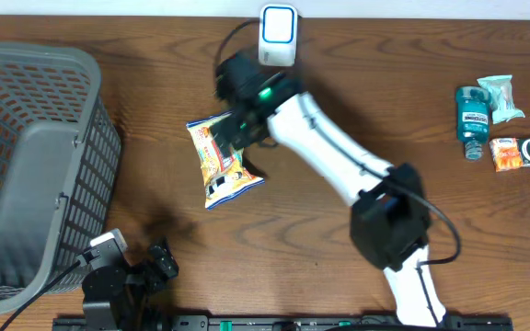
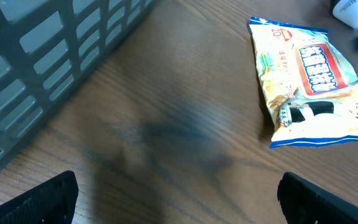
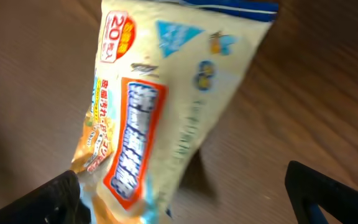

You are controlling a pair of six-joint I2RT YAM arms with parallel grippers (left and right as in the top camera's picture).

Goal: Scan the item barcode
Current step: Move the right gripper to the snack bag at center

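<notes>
Two wide-open, empty grippers: right gripper [image 1: 231, 129] just above the yellow snack packet [image 1: 221, 161] on the table [image 1: 431, 101] (white scanner [image 1: 278, 35] beyond), left gripper [image 2: 179, 202] beside grey basket [image 1: 35, 55], contents unclear.

Yellow-orange snack packet [image 1: 221, 161] lying flat, label up; white blue-faced scanner [image 1: 278, 35] beyond it, apart.

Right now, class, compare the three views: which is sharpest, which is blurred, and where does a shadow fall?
Overhead: sharp, evenly lit, the snack packet crisp. Left wrist: slightly soft, a dark smudged shadow on the table. Right wrist: the snack packet looms close, its print blurred.
</notes>
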